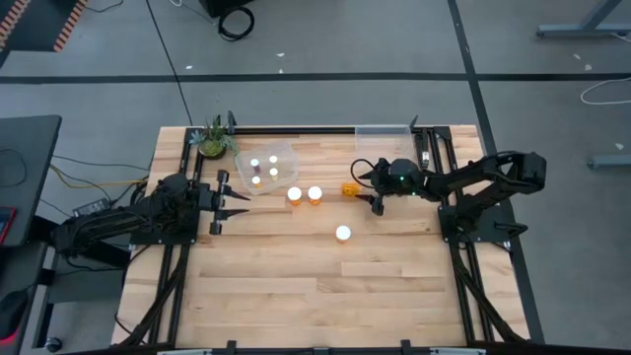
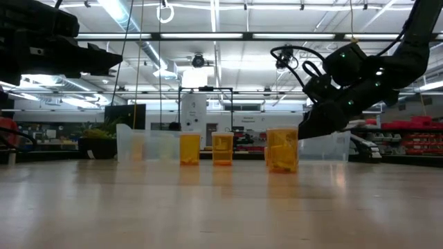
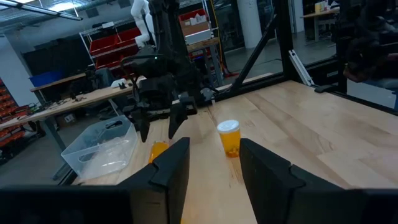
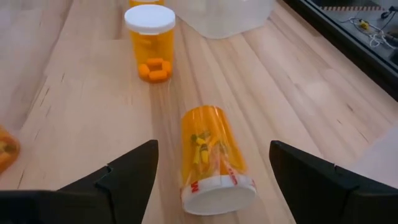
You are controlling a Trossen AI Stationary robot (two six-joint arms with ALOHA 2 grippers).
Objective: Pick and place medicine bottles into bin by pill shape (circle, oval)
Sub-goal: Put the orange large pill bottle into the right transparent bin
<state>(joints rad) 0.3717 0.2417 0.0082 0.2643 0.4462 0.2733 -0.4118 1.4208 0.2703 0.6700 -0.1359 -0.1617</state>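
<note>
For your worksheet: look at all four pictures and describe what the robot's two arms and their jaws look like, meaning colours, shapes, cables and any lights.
Both arms are black, built of chunky jointed segments on black frame mounts. The left gripper ends in two pointed, tapered dark jaws; the right gripper looks alike, with a small green light on its wrist and thin black cables looping from it. In the wrist views the jaws appear as flat, angular, matte black wedges.

A small green plant [image 1: 213,137] is sitting at the far left corner of the light wooden table [image 1: 296,286]. Black and yellow cables [image 1: 74,177] are trailing over the grey floor [image 1: 325,39] beside the table, and a coiled black cable [image 1: 236,21] is lying farther back
</note>
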